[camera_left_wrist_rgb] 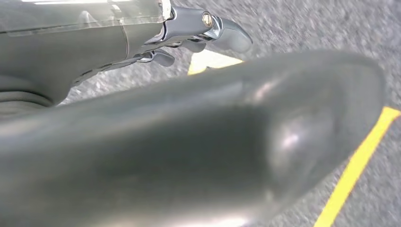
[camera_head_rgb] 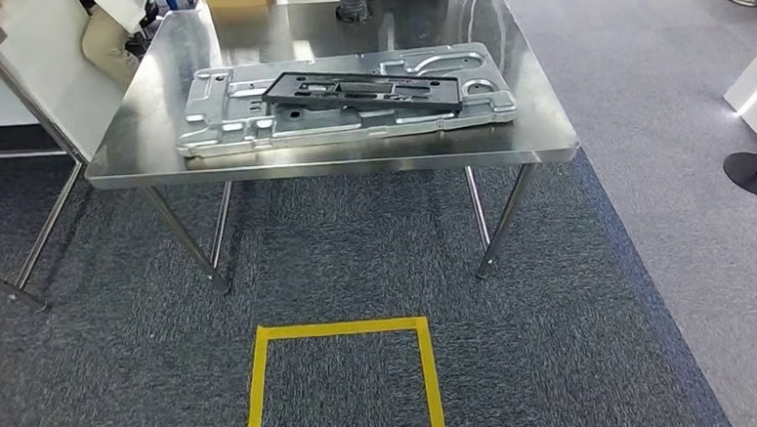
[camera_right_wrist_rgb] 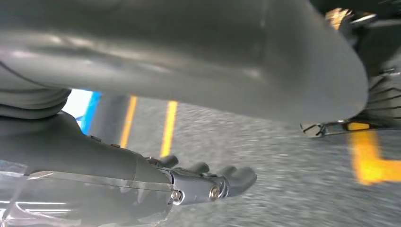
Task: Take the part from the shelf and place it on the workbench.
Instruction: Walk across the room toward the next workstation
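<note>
Black part on the workbench, my hands hanging free.

The black plastic frame (camera_head_rgb: 363, 89) lies flat atop a silver stamped panel (camera_head_rgb: 252, 122) on the steel workbench (camera_head_rgb: 154, 108), well apart from my left hand (camera_left_wrist_rgb: 142, 42) and right hand (camera_right_wrist_rgb: 156, 184); both hang over carpet, fingers apparently loosely apart, holding nothing.
</note>
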